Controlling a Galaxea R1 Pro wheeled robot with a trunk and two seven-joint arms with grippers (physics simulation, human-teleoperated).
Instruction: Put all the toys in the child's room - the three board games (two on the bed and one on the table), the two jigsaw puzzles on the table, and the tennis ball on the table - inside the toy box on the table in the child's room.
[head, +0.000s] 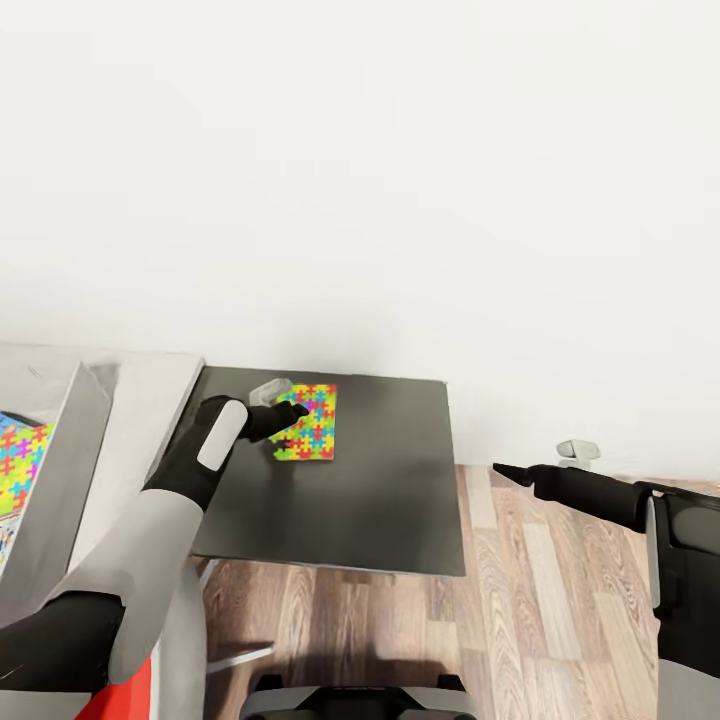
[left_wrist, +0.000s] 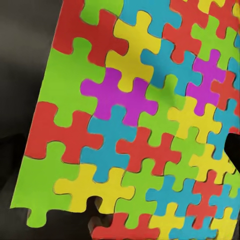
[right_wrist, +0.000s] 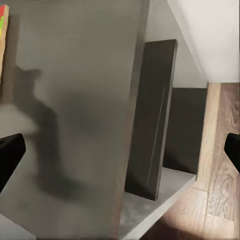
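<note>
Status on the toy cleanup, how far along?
Done: one jigsaw puzzle looks already inside the toy box. In hand: left gripper at the second puzzle on the dark tabletop, grip unclear. Left: boxing it. Right gripper open, idle.

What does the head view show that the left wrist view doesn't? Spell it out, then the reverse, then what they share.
Head view adds: the left gripper at the near jigsaw puzzle's edge, a second jigsaw puzzle by the toy box's sloping wall, the right gripper over the wood floor, and the white wall.

Left wrist view adds: the separate interlocking pieces close up, such as a magenta piece.

Both share: that puzzle on the dark tabletop.
</note>
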